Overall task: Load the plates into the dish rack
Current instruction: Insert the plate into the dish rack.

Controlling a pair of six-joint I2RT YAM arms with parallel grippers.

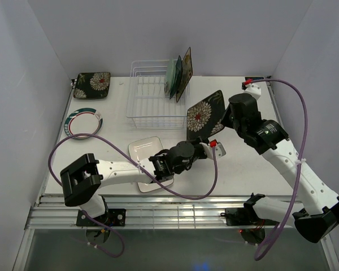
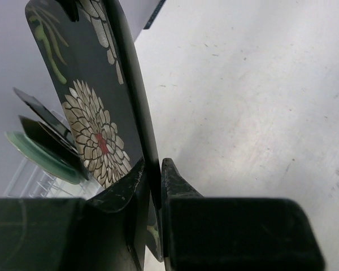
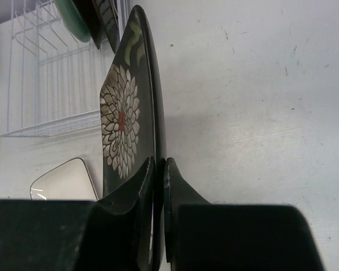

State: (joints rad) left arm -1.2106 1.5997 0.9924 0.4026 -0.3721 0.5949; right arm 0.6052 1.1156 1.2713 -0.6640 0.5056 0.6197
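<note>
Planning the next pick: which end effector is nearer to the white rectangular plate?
Left. The left end effector is just right of the white rectangular plate; the right end effector is farther right and back.

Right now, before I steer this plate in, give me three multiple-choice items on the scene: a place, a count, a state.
1. Where is the round green-rimmed plate?
A. Flat on the table, left of the rack
B. Standing in the rack
C. Leaning on the back wall

2. How many plates lie flat on the table?
A. One
B. Five
C. Three

3. How is the dark flowered plate between the arms?
A. Lying flat
B. Held up at a tilt by the left hand and right hand
C. Slotted in the rack

Answers:
1 A, it lies apart from the rack, on its left.
2 C, that one, a second dark flowered plate and a white rectangular plate.
3 B, each hand pinches its rim.
</note>
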